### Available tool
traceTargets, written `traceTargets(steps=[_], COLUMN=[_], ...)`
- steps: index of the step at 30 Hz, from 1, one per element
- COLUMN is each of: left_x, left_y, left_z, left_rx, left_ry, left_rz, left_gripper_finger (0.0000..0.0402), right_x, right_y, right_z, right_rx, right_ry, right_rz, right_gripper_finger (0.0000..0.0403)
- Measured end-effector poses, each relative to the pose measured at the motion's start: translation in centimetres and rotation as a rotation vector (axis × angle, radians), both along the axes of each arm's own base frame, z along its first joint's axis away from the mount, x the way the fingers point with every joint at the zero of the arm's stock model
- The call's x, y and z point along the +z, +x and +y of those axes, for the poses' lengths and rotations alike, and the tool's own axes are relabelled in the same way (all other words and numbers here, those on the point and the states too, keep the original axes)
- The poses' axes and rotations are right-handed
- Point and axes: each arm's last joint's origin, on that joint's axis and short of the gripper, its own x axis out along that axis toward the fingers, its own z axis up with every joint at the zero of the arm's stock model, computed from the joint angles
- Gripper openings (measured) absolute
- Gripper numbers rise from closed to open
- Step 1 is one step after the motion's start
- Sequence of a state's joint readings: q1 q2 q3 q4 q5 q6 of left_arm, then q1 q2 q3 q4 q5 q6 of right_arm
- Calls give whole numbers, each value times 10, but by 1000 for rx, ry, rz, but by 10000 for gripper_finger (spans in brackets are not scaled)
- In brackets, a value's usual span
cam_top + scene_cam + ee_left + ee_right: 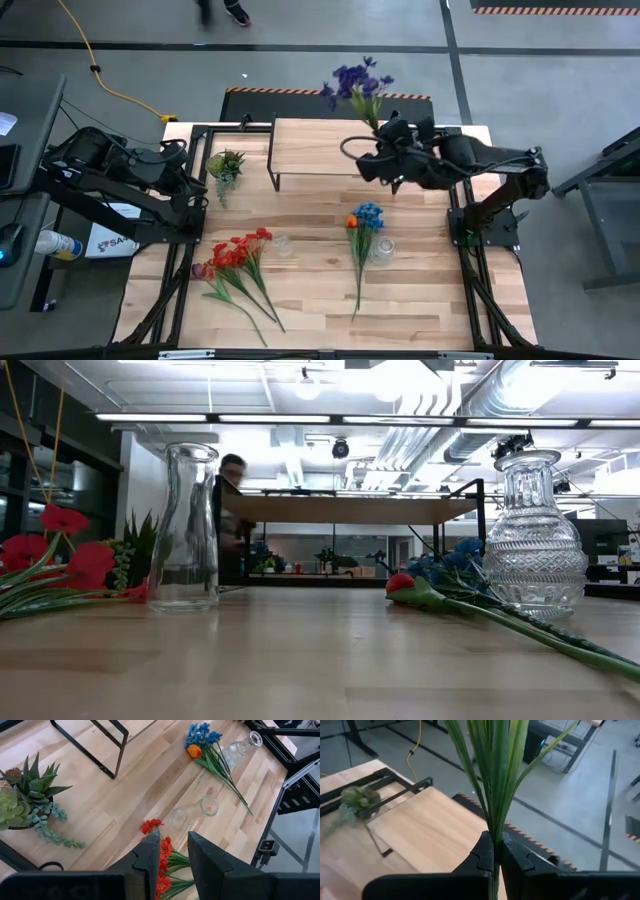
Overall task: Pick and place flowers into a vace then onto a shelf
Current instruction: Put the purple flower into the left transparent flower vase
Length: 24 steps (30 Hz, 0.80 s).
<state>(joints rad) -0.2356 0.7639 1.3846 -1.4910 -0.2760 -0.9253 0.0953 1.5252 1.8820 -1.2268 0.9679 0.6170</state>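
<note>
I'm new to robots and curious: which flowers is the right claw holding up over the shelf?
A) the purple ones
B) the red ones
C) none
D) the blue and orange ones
A: the right claw is shut on green stems, and the high view shows the purple flowers above it.

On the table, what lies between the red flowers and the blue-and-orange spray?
A small clear vase stands between the red flowers and the blue-and-orange spray, seen in the high view.

Table (320, 310): pale wood planks, smooth matt finish. Shelf (315, 148): light wood board, thin black metal legs. Plain vase (189, 525): clear smooth glass. Cut vase (535, 540): ribbed, glossy glass. Right hand (497, 855): matt black plastic.
</note>
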Motion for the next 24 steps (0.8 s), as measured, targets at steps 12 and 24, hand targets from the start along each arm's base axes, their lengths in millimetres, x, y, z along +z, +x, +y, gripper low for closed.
traceTargets(steps=[12, 24], left_x=[0, 0], left_y=[0, 8], left_z=[0, -2], left_rx=[4, 22], left_ry=[4, -8], left_rz=[-2, 3], left_gripper_finger=[136, 136], right_x=[27, 36], right_y=[-22, -20], right_z=[-2, -22], right_rx=[165, 321], right_ry=[-44, -7], right_rz=[-10, -42], right_gripper_finger=[3, 4])
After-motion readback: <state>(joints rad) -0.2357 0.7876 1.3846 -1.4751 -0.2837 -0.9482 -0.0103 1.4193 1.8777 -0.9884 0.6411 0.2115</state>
